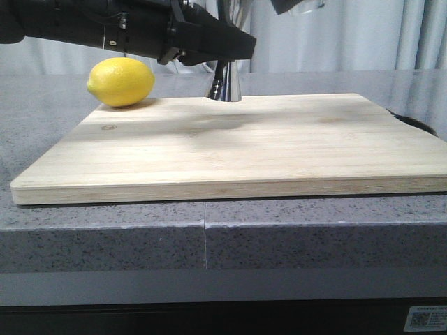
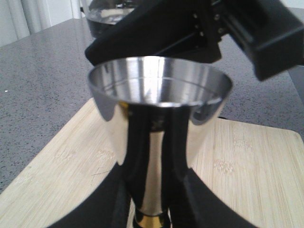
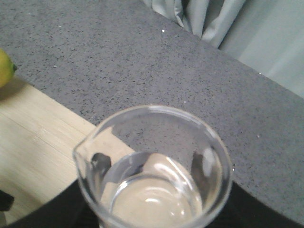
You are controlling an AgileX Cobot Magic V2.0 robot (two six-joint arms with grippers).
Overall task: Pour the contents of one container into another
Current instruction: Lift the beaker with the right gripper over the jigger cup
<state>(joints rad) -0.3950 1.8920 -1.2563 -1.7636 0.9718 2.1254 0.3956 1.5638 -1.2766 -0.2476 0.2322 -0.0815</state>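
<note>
The steel jigger is held upright in the air above the bamboo board. My left gripper is shut on it, and its fingers close on the narrow part just above the gold waist. The open upper cup shows a shiny inside. My right gripper is shut on the clear glass beaker, which holds some clear liquid. That gripper hangs high, to the upper right of the jigger. In the left wrist view the beaker shows just beyond and above the jigger's rim.
A yellow lemon lies at the board's back left corner, close to my left arm. The board rests on a grey speckled counter. Pale curtains hang behind. A dark object sticks out past the board's right edge.
</note>
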